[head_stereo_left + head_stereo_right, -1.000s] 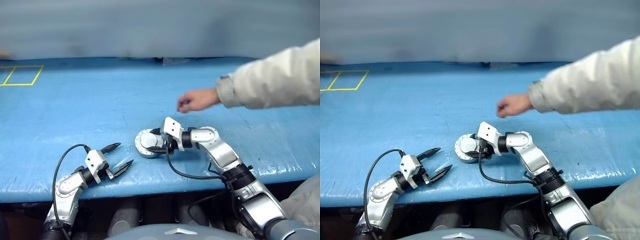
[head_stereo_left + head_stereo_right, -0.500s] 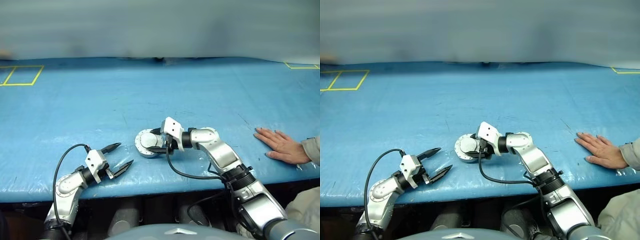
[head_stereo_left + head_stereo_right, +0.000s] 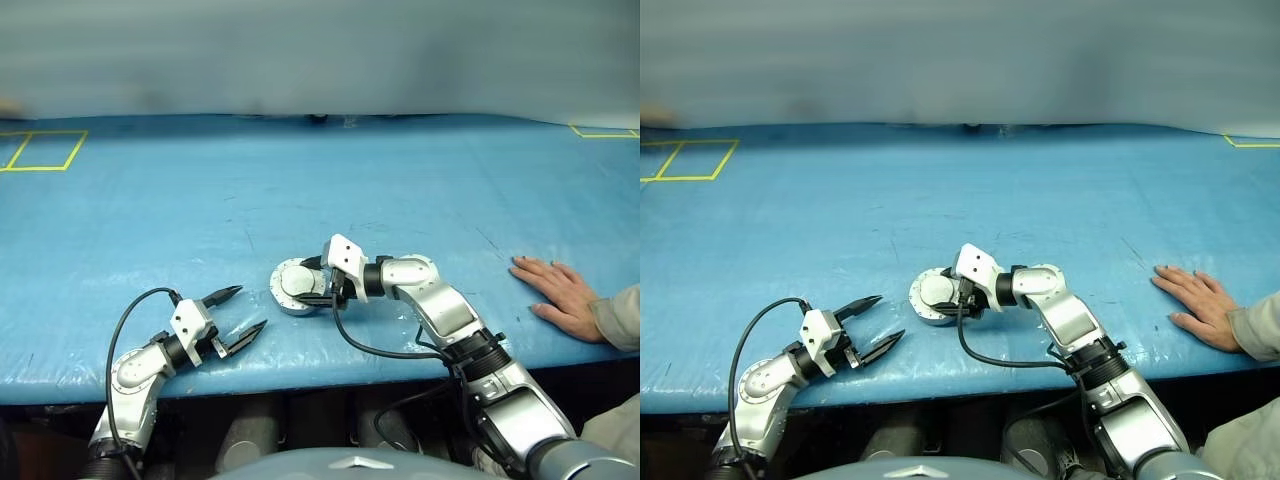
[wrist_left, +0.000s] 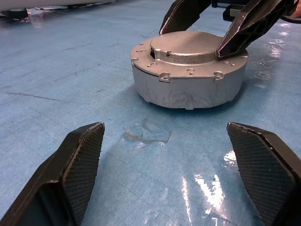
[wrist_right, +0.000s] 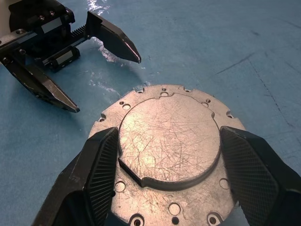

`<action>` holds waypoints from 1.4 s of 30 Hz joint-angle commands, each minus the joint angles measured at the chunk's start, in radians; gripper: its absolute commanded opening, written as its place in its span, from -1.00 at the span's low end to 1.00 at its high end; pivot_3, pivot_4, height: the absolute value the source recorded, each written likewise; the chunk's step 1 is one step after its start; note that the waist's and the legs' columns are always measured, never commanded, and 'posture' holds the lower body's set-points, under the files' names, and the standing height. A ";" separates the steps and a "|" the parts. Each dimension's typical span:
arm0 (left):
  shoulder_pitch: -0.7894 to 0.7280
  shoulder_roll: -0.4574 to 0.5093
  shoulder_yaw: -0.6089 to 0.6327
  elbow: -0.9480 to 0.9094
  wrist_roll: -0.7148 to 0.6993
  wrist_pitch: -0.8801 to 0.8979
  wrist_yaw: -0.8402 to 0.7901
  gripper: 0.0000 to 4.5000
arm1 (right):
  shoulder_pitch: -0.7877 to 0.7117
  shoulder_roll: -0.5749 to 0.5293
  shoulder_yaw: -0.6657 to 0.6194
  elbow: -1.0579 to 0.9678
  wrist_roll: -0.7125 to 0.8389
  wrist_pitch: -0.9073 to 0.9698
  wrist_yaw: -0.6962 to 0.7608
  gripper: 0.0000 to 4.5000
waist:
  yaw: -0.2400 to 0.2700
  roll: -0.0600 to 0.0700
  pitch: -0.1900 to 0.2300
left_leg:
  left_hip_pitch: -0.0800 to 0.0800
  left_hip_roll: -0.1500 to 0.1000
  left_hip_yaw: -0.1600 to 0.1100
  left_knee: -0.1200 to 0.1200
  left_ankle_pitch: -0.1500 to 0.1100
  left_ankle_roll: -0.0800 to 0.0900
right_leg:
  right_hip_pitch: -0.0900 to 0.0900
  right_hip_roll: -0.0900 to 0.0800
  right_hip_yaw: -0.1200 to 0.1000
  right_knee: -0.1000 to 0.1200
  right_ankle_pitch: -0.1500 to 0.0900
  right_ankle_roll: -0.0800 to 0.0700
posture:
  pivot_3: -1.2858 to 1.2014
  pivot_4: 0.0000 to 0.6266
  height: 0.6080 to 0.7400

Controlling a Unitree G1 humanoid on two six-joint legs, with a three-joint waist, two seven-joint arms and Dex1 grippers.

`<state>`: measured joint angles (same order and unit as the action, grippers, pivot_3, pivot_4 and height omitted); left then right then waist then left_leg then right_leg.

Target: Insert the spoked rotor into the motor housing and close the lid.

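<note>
Motor housing (image 3: 296, 286) sits right at the tip of our right tool (image 5: 165, 169), with the lid (image 5: 169, 141) already lying flat on top of it. We see no spoked wheel lying loose, so we think it is already inside, under the lid, though we cannot look in to check. Our right tool has its two black fingers (image 5: 101, 165) spread wide, one on each side of the lid's raised round middle. They are close to it, but we cannot tell if they press on it. Just past the housing from there, our left tool (image 3: 232, 320) waits with its fingers wide apart and nothing in them. Far off on the blue surface (image 3: 300, 190), a person's hand (image 3: 556, 293) rests flat. We think the job is nearly done, with maybe one last push to seat the lid.
</note>
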<state>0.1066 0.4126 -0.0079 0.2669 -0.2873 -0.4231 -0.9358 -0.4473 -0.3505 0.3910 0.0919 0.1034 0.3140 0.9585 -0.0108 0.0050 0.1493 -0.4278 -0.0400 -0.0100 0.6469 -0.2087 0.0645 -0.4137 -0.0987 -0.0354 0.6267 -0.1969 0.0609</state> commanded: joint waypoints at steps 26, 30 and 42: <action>-0.091 -0.030 -0.038 -0.121 -0.029 0.191 0.002 -0.98 | 0.034 -0.005 0.012 0.020 -0.039 0.014 -0.047 0.36 | 0.000 0.000 0.000 | -0.001 0.000 -0.002 0.000 0.000 0.000 | -0.001 0.000 -0.002 0.000 0.000 0.000 | 0.03 -0.52 1.00; -0.104 -0.037 -0.051 -0.123 -0.011 0.200 0.018 -0.98 | 0.036 -0.006 0.012 0.018 -0.040 0.015 -0.051 0.36 | 0.000 0.000 0.000 | -0.001 0.000 -0.002 0.000 0.000 0.000 | -0.001 0.000 -0.002 -0.001 0.000 0.000 | 0.03 -0.52 1.00; -0.103 -0.022 -0.092 -0.126 0.063 0.230 0.047 -0.98 | 0.040 -0.002 0.009 0.016 -0.040 0.017 -0.062 0.36 | 0.001 0.000 0.000 | -0.001 0.000 -0.002 0.000 0.000 0.000 | -0.001 0.000 -0.002 -0.001 -0.001 0.000 | 0.03 -0.52 1.00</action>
<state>-0.0065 0.3939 -0.0778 0.1490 -0.2443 -0.2048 -0.8932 -0.4242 -0.3451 0.3912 0.0745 0.1015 0.3078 0.9239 -0.0101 0.0047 0.1495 -0.4291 -0.0398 -0.0118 0.6464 -0.2088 0.0643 -0.4142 -0.0994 -0.0377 0.6261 -0.1974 0.0606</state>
